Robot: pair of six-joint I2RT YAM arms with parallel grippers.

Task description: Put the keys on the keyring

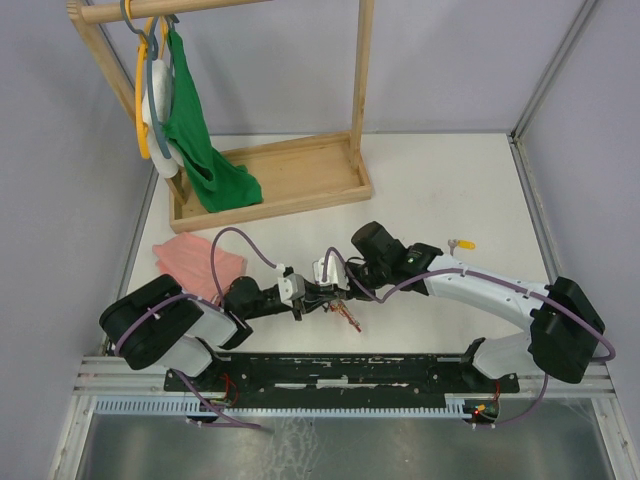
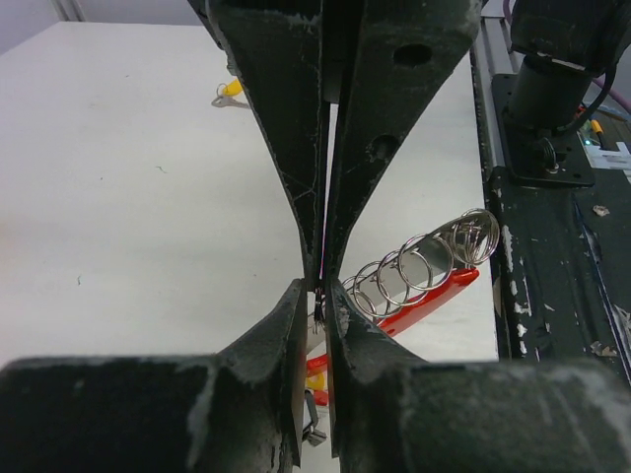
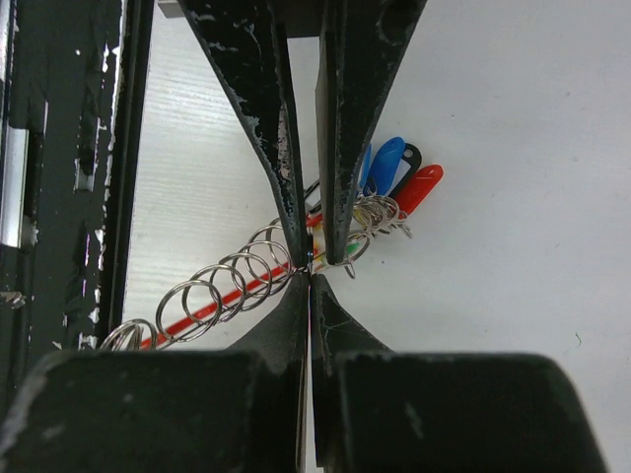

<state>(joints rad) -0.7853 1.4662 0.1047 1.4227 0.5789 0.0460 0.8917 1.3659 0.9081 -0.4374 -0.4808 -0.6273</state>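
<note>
My right gripper (image 3: 309,276) is pressed together, left gripper (image 2: 315,288) a slit apart, tips meeting at the keyring (image 2: 473,235) — the yellow-tagged key (image 1: 462,243) lies well apart.

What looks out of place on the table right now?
A yellow-tagged key lies alone toward the right side of the table, well away from the key bunch in the middle. It looks stray, separate from the rest.
</note>
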